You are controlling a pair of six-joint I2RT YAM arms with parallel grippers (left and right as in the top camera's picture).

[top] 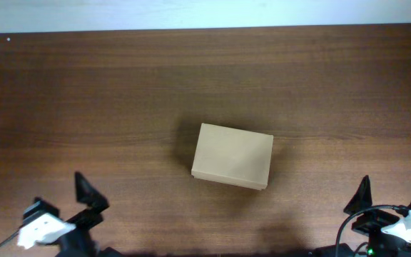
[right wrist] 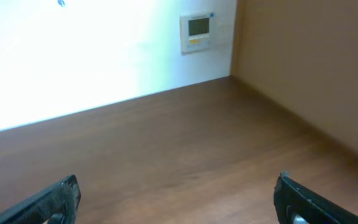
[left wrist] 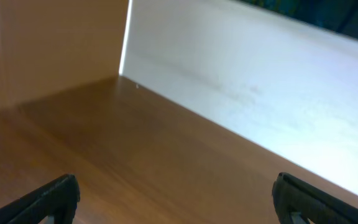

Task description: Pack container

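Note:
The container (top: 232, 156), a small tan cardboard box with its lid shut flat, sits near the middle of the brown wooden table (top: 120, 100) in the overhead view. My left gripper (top: 84, 194) is at the front left edge, open and empty, far from the box. My right gripper (top: 366, 200) is at the front right edge, open and empty. In the left wrist view the black fingers (left wrist: 176, 199) stand wide apart over bare wood. In the right wrist view the fingers (right wrist: 178, 202) are also wide apart over bare wood. The box is out of both wrist views.
A white wall runs along the table's far edge (top: 205, 14). A brown side panel (left wrist: 48, 43) borders the left. Another brown panel (right wrist: 309, 62) borders the right, with a small wall thermostat (right wrist: 197, 31) beside it.

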